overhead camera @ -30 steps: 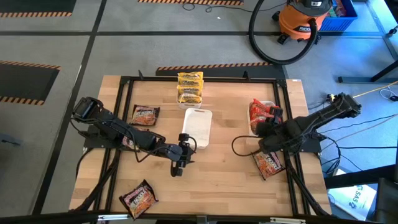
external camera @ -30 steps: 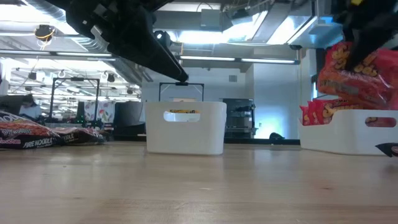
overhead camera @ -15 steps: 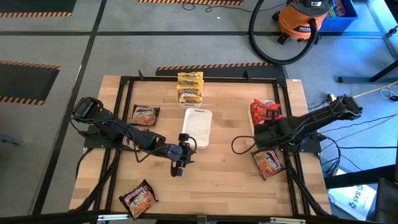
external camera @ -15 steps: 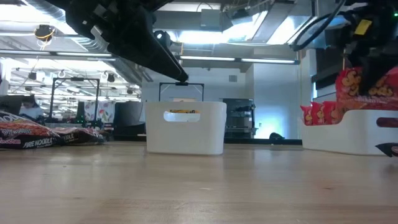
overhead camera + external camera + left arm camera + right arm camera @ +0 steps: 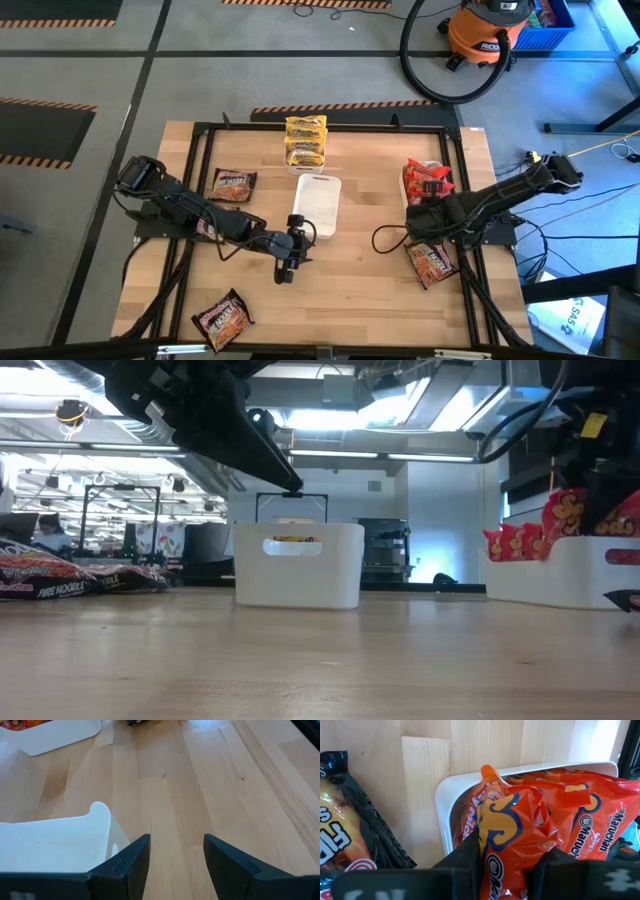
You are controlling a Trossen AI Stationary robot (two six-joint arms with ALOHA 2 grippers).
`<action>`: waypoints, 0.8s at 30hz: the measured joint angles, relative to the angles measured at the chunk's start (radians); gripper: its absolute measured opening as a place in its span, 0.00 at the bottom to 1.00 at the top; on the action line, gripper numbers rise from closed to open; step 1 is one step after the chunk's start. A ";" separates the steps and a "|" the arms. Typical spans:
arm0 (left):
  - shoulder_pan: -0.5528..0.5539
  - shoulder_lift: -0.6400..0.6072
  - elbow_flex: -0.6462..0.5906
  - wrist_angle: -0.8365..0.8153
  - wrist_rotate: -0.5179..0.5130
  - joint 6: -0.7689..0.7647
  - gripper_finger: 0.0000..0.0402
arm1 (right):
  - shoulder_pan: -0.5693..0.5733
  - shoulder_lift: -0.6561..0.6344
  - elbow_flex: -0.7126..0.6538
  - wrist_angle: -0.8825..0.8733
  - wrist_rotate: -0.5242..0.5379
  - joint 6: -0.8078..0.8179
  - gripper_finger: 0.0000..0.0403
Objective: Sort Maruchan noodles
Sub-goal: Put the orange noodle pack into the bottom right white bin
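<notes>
**Orange packet pinched over the right-hand tray**

Orange crinkled plastic fills the right wrist view: we find the right gripper [image 5: 505,865] narrowed onto a red-orange Maruchan packet [image 5: 520,835], its two dark fingers [image 5: 465,865] pressing the wrapper from either side. The packet sits among more red-orange packets in a white tray [image 5: 442,805] whose rounded corner shows against the boards. From above, this tray [image 5: 408,195] stands at the right side of the table, with the right gripper [image 5: 418,213] at its near end.

A dark fire-noodle packet [image 5: 432,262] lies on the wood just beside that tray, nearer the front edge.

We note the left gripper [image 5: 174,855] parted about halfway and holding nothing, hovering over bare planks beside the rim of a second white tray [image 5: 100,817]. In the high view that tray [image 5: 318,205] stands mid-table and looks empty.

Several yellow packets [image 5: 305,140] sit in a white tray at the far edge of the table. Two dark packets lie at the left, another [image 5: 223,318] at the front left corner.

The surface is a pale wooden table [image 5: 350,290] of jointed planks, bordered by a black metal frame [image 5: 330,127]. It looks clean and dry.

Beyond it we record grey flooring with hazard-striped tape [image 5: 340,105], an orange shop vacuum [image 5: 490,30] with a black hose, and, at table level, a bright workshop hall with ceiling lights [image 5: 330,420].
</notes>
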 joint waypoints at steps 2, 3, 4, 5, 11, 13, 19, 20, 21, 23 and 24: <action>0.000 0.000 0.000 0.000 0.000 0.000 0.44 | 0.000 0.000 0.000 -0.002 -0.006 0.000 0.21; 0.000 0.000 0.000 0.000 0.000 0.000 0.45 | -0.001 0.000 0.000 -0.003 -0.011 0.000 0.21; 0.000 0.000 0.000 0.000 0.000 0.000 0.44 | -0.009 0.000 0.000 -0.001 -0.017 0.000 0.21; 0.000 0.000 0.000 0.000 0.000 0.000 0.44 | -0.019 0.000 0.000 0.002 -0.021 -0.001 0.21; 0.000 0.000 0.000 0.000 0.000 0.000 0.44 | -0.129 0.006 0.000 0.023 -0.079 -0.029 0.21; 0.000 0.000 0.000 0.000 0.002 0.001 0.44 | -0.159 0.006 0.001 0.023 -0.091 -0.029 0.21; 0.000 0.000 0.000 0.000 0.004 0.008 0.44 | -0.212 0.007 0.006 0.028 -0.098 -0.054 0.21; 0.000 0.000 0.000 0.001 0.004 0.008 0.44 | -0.216 0.008 0.015 0.023 -0.099 -0.054 0.21; 0.000 0.000 0.000 0.000 0.004 0.008 0.44 | -0.215 0.008 0.025 0.010 -0.099 -0.053 0.21; 0.000 0.000 0.000 0.001 0.004 0.008 0.44 | -0.214 0.014 0.053 -0.016 -0.098 -0.050 0.21; 0.000 0.000 0.000 0.001 0.004 0.008 0.45 | -0.214 0.012 0.071 -0.032 -0.099 -0.050 0.21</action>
